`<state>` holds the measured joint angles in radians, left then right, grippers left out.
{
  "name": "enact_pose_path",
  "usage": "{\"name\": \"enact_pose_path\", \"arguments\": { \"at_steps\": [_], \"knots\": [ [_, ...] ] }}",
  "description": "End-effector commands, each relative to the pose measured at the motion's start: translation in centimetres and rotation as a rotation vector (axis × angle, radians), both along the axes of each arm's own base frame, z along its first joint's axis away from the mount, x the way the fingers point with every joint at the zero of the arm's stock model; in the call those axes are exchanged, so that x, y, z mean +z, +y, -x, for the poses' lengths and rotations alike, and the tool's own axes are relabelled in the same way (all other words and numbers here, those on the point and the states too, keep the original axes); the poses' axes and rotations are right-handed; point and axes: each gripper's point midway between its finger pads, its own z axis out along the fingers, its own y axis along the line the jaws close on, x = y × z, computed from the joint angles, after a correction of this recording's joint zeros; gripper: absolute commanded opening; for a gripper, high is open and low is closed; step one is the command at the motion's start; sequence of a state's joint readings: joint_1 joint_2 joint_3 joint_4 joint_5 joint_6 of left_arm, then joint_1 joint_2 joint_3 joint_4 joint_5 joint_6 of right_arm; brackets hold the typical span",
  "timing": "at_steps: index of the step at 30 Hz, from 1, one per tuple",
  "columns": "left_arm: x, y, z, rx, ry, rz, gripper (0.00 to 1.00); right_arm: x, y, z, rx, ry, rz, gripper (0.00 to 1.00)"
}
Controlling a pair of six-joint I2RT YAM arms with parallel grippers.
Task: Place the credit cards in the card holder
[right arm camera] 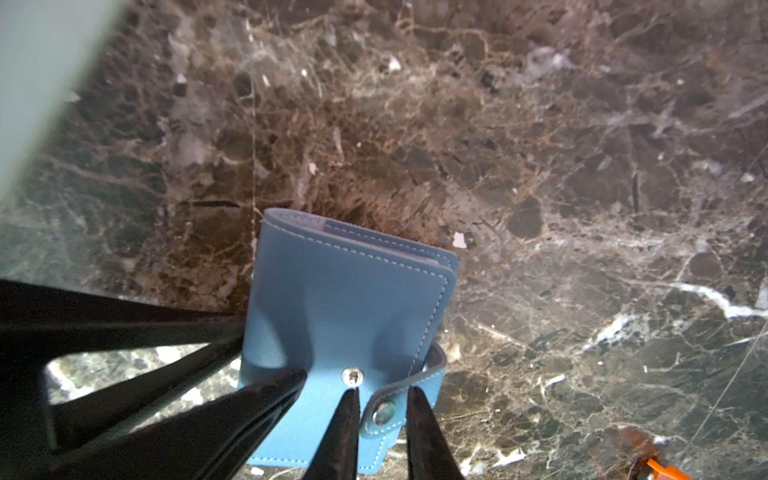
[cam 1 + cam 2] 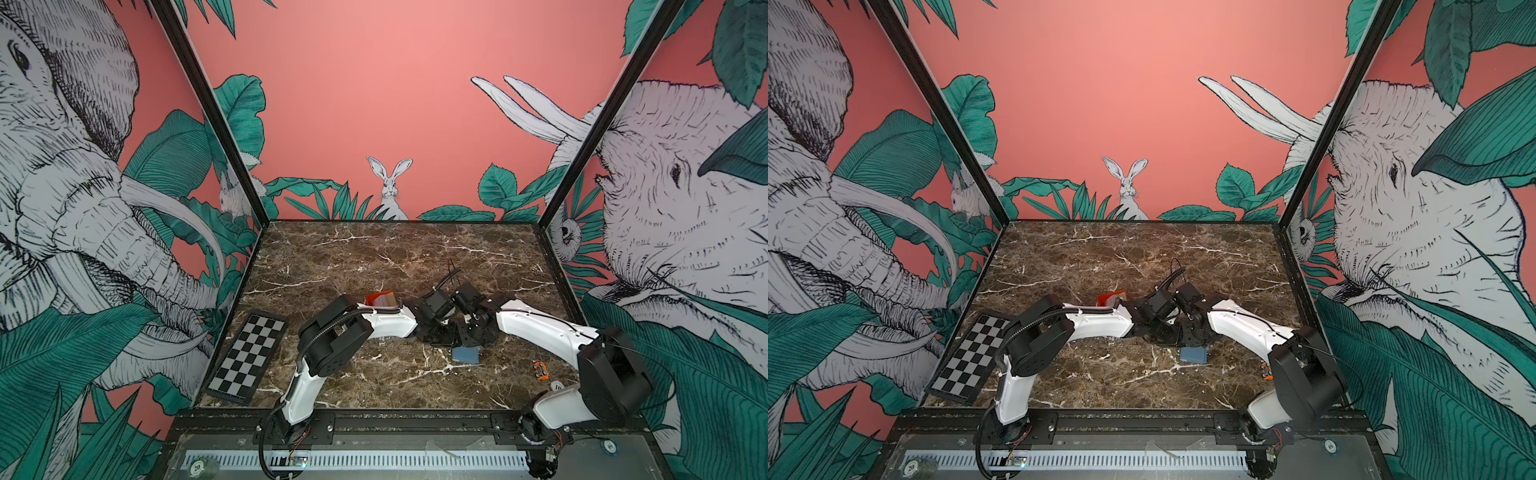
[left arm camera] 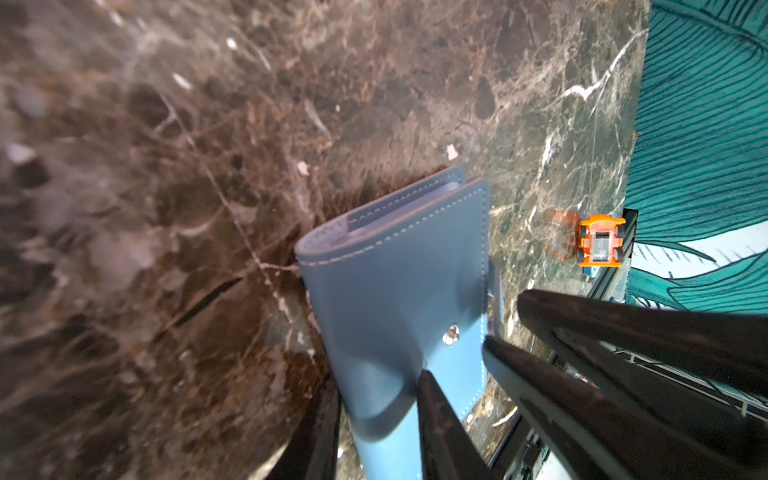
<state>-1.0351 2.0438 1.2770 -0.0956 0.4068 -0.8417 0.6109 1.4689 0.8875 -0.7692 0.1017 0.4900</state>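
The brown marble desk (image 2: 353, 257) sits inside pink walls with drawn elephants and a rabbit. The blue card holder (image 2: 465, 356) is on the desk, at about 5 o'clock from its middle (folded shut, but not snapped). My left fingers (image 3: 430, 392) grip its edge. My right fingers (image 1: 351, 405) pinch its snap tab (image 1: 388, 411). A little orange toy car (image 2: 540, 370) sits at 3 o'clock from it.

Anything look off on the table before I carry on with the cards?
A small orange toy car sits by the right edge of the table, unrelated to this job. The card holder is folded with its snap tab undone and loose. Nothing looks spilled or damaged.
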Motion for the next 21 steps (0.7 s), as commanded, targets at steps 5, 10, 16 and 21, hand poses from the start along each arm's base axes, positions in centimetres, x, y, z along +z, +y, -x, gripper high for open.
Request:
{"name": "enact_pose_path", "arguments": {
  "at_steps": [5, 10, 16, 21],
  "knots": [
    [-0.53, 0.01, 0.32, 0.014, 0.018, 0.008, 0.29, -0.41, -0.31, 1.17, -0.008, 0.015, 0.028, 0.21],
    [-0.77, 0.37, 0.38, 0.025, 0.027, -0.001, 0.28, -0.25, -0.53, 1.29, -0.027, -0.003, 0.020, 0.20],
    [-0.98, 0.64, 0.46, 0.031, 0.033, -0.002, 0.27, 0.21, -0.81, 1.27, -0.042, -0.028, 0.017, 0.20],
    [-0.90, 0.59, 0.42, 0.035, 0.032, 0.004, 0.27, -0.17, -1.04, 1.61, -0.046, -0.018, 0.021, 0.20]
  ]
}}
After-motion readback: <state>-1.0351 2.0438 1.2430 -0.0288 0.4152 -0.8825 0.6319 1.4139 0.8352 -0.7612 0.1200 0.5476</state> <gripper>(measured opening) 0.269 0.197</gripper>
